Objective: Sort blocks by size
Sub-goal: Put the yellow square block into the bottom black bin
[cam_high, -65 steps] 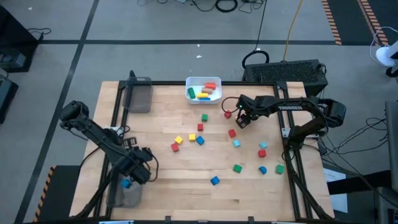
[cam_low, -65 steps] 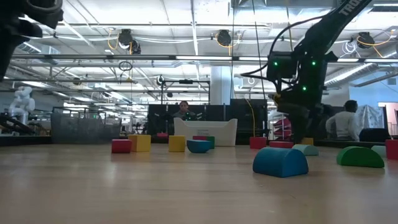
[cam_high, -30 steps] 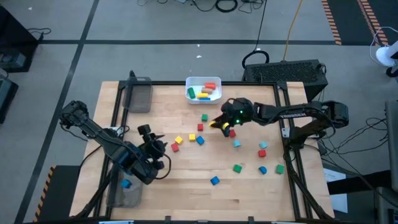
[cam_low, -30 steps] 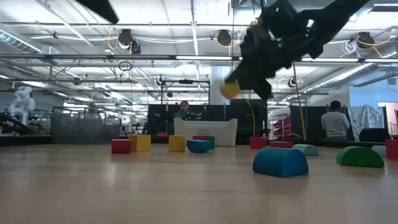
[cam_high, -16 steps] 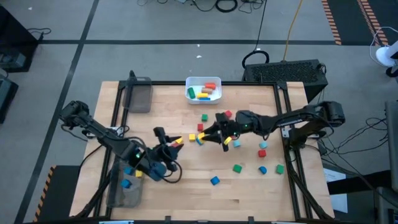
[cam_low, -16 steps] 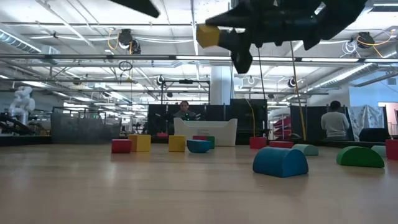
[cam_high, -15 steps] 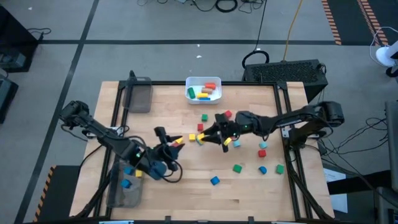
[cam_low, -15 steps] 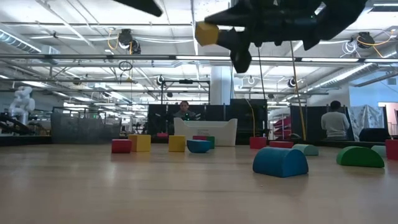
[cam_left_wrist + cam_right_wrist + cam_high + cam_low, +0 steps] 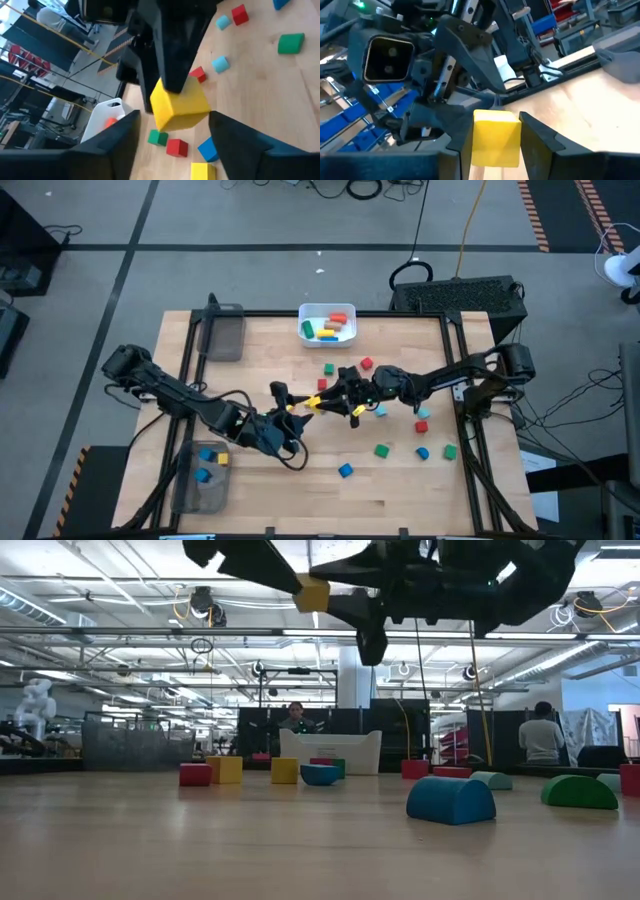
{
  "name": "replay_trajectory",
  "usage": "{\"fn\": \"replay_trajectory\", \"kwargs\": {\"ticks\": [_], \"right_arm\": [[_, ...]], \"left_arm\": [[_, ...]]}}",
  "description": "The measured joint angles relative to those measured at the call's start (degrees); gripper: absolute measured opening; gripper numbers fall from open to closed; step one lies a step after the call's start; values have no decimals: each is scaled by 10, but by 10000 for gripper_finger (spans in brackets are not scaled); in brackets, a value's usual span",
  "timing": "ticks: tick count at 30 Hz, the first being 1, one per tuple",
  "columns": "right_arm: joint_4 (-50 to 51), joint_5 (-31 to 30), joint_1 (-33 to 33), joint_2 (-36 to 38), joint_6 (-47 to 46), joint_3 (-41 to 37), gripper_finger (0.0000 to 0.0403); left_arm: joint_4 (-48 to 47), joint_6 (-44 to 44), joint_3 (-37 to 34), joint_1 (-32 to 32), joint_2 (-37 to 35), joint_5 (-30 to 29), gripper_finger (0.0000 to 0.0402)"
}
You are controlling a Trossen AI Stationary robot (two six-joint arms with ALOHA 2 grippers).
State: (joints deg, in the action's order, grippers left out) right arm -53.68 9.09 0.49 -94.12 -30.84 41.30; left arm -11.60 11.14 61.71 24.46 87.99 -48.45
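Observation:
A yellow cube (image 9: 311, 402) hangs in the air over the middle of the table, well above the wood in the low view (image 9: 312, 592). My right gripper (image 9: 322, 400) reaches in from the table's right and is shut on it. My left gripper (image 9: 297, 409) reaches in from the left and is open. Its two fingers (image 9: 116, 145) stand on either side of the cube (image 9: 180, 106) with gaps showing. Loose blocks in red, green, blue and yellow (image 9: 383, 449) lie flat on the table. My right gripper pinches the yellow cube by two opposite faces (image 9: 516, 134) between its two fingers (image 9: 540, 140). The fingers lie about level and come from the table's right. The cube is lifted clear, high above the table.
A white bin (image 9: 346, 334) with several blocks stands at the far edge. A clear grey tray (image 9: 222, 338) stands at the far left, and another (image 9: 196, 492) at the near left holds blue and yellow blocks. People show in the room behind (image 9: 541, 740).
My right gripper has carried the yellow cube up and toward the table's left. My left gripper has swung from near the near-left tray toward the table's middle and right, and its open fingers now stand on either side of the cube.

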Motion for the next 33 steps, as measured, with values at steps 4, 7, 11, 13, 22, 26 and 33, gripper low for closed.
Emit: {"fn": "replay_trajectory", "kwargs": {"ticks": [4, 7, 11, 13, 22, 26, 33], "right_arm": [[-44, 1, 0, -18, -8, 0, 116], [-61, 1, 0, -25, -15, 0, 116], [-61, -2, 0, -25, -16, 0, 116], [-62, -1, 0, -24, -16, 0, 116], [-57, -1, 0, -24, -19, 0, 116], [-57, 0, 0, -24, -20, 0, 116], [-52, 0, 0, -24, -22, 0, 116]], "left_arm": [[8, 3, 0, -6, 16, 0, 289], [8, 2, 0, -10, 24, -1, 306], [9, -2, 0, -12, 27, -6, 310], [14, -2, 0, -12, 27, -9, 311], [38, 1, 0, -12, 28, -13, 288], [38, 1, 0, -12, 28, -14, 258], [34, 3, 0, -12, 28, -22, 174]]}}
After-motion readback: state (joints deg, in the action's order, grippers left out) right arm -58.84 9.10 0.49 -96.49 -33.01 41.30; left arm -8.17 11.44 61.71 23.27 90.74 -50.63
